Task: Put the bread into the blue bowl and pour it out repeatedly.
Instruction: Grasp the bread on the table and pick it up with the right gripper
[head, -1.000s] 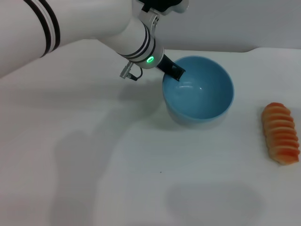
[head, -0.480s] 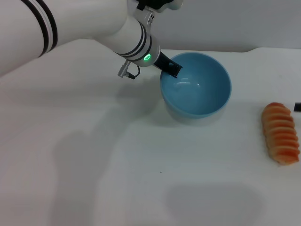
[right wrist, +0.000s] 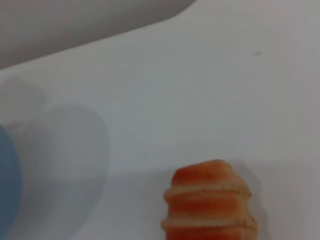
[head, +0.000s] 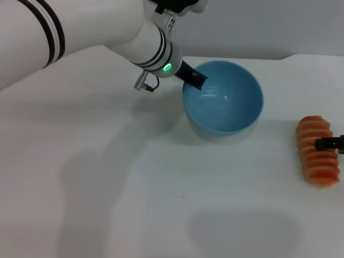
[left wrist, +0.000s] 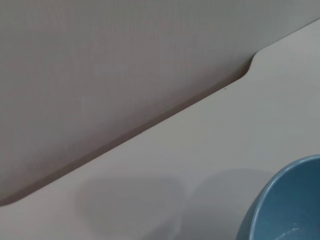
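Observation:
The blue bowl stands upright on the white table, empty. My left gripper is shut on its left rim, with one dark finger inside the wall. The bowl's rim also shows in the left wrist view. The bread, orange with cream stripes, lies on the table at the far right. A dark finger of my right gripper reaches in from the right edge across the loaf's middle. The right wrist view shows the loaf's end close below the camera.
The white table runs to a grey wall at the back, with a notched corner at the back right. My left arm crosses the upper left of the head view. Nothing else lies on the table.
The bowl has shifted slightly left with my left gripper. My right gripper's finger has come in from the right edge to lie over the bread.

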Tool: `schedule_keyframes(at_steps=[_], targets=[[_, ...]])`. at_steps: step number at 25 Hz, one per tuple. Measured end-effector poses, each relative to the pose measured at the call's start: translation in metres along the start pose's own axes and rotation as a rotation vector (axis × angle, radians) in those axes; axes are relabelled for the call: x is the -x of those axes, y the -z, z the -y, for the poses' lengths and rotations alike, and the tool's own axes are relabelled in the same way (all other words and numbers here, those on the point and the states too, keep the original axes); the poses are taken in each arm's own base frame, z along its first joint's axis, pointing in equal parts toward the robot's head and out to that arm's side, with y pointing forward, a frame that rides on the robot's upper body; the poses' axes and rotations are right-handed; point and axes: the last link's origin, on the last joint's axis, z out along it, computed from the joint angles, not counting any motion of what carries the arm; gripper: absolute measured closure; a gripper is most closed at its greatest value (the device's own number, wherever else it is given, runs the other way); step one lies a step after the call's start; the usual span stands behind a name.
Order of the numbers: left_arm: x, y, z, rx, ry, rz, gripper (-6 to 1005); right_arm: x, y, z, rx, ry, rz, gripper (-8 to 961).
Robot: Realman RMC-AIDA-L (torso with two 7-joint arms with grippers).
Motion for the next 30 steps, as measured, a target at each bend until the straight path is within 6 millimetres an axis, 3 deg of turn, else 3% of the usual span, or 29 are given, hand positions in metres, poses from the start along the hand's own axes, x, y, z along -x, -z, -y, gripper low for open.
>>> schedule_keyframes(at_steps=[23,30], targets=[[0.002,-0.002,0.000,0.001,0.012,-0.016,1000,0.000,-0.019,-0.021,0.098,0.055,0.043,250],[0.005,-0.002,0.002,-0.001,0.021,-0.016,1001,0.002,-0.016,-0.021,0.101,0.069,0.054,400]])
